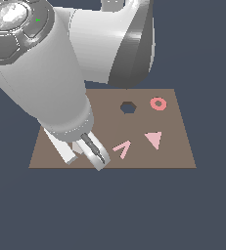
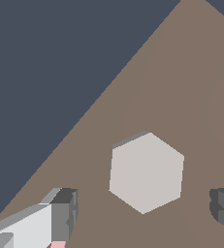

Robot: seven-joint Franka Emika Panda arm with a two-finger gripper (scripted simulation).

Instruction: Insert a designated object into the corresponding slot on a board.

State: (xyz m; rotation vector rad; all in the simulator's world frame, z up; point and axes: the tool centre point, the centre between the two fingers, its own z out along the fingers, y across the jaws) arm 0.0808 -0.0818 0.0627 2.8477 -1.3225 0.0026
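Big white arm (image 1: 51, 73) fills the upper part of the exterior view on its left side, reaching down over the board (image 1: 178, 146). Board is flat, brown, rectangular, lying on dark ground.

On the board, exterior view: hexagon slot (image 1: 128, 107), dark and with nothing in it, toward the far edge; pink ring (image 1: 158, 103) just beside it on the exterior view's right; pink triangle (image 1: 154, 139) nearer the camera; pink V-shaped piece (image 1: 123, 149) on the triangle's left in the exterior view. 3 pink pieces, all lying apart from each other.

Gripper (image 1: 85, 152) is low over the board's near corner on the exterior view's left, close to the V piece. Claw is apart, fingers spread wide.

Grey hexagonal block (image 2: 146, 172) shows fully only in the wrist view: flat on the board, between the 2 fingertips (image 2: 65, 210), gaps on both sides, nothing touching it. Arm partly hides it in the exterior view. Block sits well apart from the slot.
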